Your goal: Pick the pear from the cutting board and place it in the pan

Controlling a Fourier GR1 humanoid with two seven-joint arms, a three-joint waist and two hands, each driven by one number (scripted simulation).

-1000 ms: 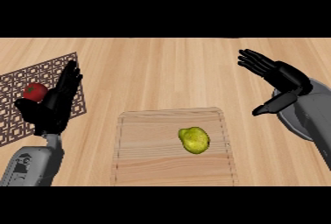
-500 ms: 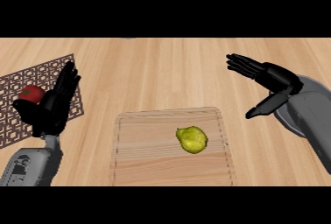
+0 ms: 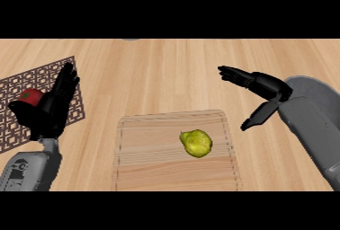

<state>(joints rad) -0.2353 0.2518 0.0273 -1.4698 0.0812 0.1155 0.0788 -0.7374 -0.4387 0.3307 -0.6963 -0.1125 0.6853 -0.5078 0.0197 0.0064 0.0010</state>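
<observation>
Since the pear (image 3: 196,143) lies untouched on the cutting board (image 3: 146,157) by the table's near edge, the right hand (image 3: 264,84), open and well apart, should lower squarely over it before closing; left hand (image 3: 48,112) rests open.

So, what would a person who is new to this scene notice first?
Probably the yellow-green pear, alone on the wooden cutting board at lower centre. Next, the open right robot hand, up and right of the board, apart from the pear. At left, the open left robot hand shows over a brown lattice mat bearing a small red thing.
</observation>
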